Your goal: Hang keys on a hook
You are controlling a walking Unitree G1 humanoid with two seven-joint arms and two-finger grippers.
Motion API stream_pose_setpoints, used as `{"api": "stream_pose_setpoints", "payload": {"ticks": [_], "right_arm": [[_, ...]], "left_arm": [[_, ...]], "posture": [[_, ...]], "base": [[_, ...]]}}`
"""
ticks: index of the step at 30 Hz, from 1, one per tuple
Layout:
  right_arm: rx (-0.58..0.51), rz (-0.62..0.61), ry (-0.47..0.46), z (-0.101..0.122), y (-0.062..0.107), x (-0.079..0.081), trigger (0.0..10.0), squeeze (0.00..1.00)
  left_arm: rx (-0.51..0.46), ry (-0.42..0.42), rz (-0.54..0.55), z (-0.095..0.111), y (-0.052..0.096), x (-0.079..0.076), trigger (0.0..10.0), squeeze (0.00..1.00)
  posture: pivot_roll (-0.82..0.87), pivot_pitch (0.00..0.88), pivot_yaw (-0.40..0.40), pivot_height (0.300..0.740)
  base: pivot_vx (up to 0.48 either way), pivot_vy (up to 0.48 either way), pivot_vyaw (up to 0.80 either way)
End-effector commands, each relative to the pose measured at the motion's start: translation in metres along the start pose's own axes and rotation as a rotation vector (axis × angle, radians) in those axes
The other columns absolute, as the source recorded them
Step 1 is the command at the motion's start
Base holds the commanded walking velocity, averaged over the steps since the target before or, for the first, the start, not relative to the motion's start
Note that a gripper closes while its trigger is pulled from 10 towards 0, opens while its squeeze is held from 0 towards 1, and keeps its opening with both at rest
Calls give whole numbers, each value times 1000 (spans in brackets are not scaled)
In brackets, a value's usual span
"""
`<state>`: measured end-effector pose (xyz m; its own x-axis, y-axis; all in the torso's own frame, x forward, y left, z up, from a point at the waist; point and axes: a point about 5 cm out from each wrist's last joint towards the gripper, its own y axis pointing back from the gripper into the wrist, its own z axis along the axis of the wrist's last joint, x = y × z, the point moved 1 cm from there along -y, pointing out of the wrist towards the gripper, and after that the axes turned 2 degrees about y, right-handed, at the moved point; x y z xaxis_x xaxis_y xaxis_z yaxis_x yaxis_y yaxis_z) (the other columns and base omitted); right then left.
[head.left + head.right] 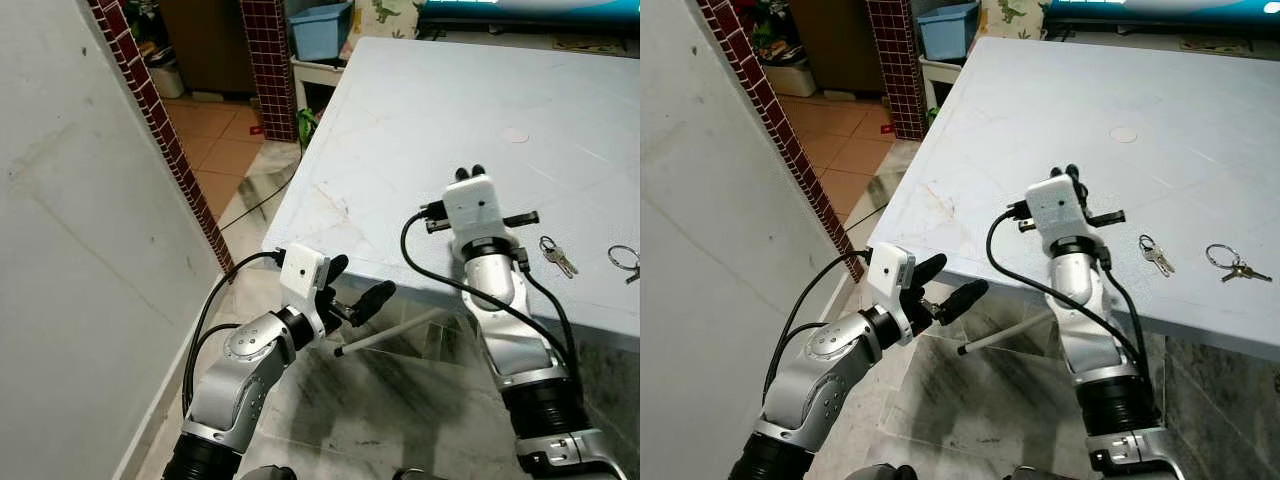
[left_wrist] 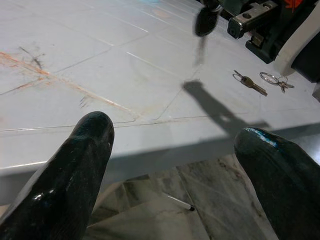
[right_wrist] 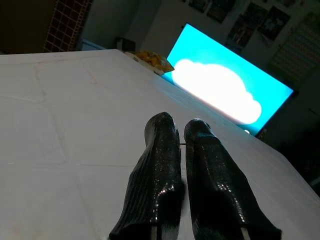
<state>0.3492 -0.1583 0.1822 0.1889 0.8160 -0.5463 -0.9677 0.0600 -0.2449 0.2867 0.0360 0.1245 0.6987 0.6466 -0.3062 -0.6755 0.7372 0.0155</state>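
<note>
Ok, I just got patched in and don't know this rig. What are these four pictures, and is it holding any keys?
It is a humanoid robot with two silver arms. Two pictures look down from its head; the other two look along each gripper's black fingers. The right gripper hangs over a pale table, fingers closed together, with a thin bit of ring visible between them. The left gripper is open beside the table's near edge, over the floor. Two key sets lie on the table to the right arm's right: the nearer keys and the farther keys. The right gripper is holding another key set.
</note>
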Motion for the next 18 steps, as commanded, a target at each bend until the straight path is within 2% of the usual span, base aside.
{"api": "stream_pose_setpoints", "payload": {"ticks": [1,6,10,18], "right_arm": [[-2,7,16,2,2,4,10000,0],[-22,-13,147,4,2,7,10000,0],[-28,-22,200,5,1,6,10000,0],[-8,-2,96,5,1,8,10000,0]], "left_arm": [[11,-9,11,-1,0,2,10000,0],[12,-8,9,-1,0,2,10000,0],[12,-6,9,-1,0,2,10000,0],[8,-6,18,-1,-1,2,10000,0]], "posture": [[-11,104,80,740],[-11,108,80,740],[-11,108,80,740],[-12,108,79,740]], "base": [[0,0,0],[0,0,0],[0,0,0],[0,0,0]]}}
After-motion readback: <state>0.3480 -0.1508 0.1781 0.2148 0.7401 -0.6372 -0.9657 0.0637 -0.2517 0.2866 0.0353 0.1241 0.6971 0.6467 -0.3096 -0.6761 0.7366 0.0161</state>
